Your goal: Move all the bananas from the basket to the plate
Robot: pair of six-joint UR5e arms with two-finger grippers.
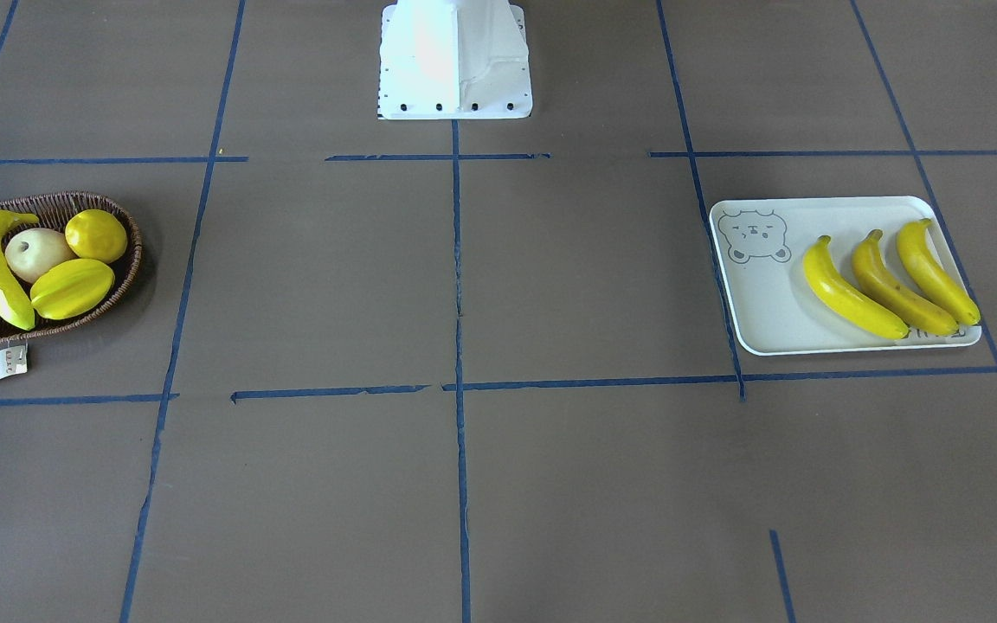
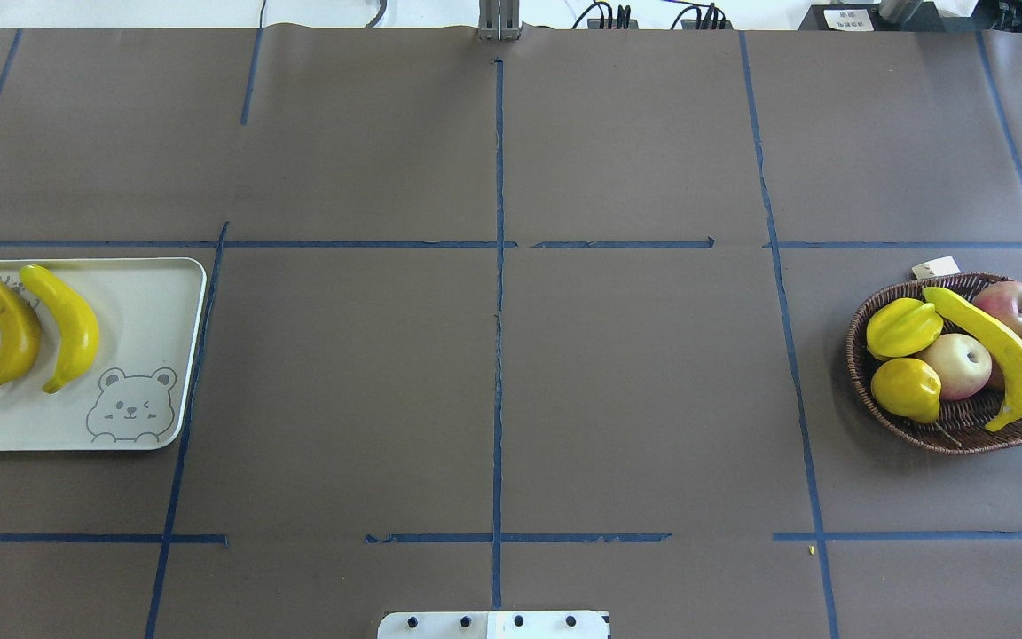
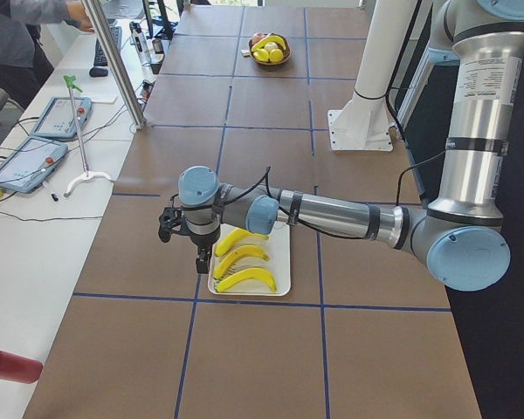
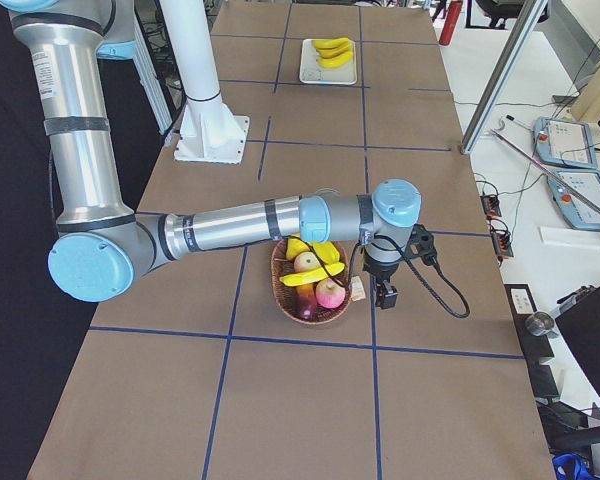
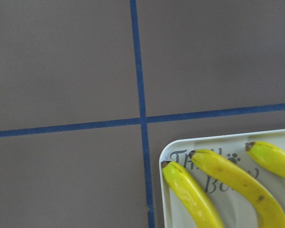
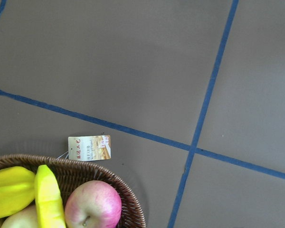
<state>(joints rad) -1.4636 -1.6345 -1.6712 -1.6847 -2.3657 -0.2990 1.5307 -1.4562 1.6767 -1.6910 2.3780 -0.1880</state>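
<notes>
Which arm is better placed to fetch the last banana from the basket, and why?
The right arm: the right gripper hangs beside the basket holding the last banana; the left gripper hangs by the plate, far from it.

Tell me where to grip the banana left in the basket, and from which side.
Best bet: grip the banana at mid-length, coming straight down from above, jaws across its narrow width. It lies topmost in the basket, resting over the apples, so its upper side is clear; its ends sit near the rim.
</notes>
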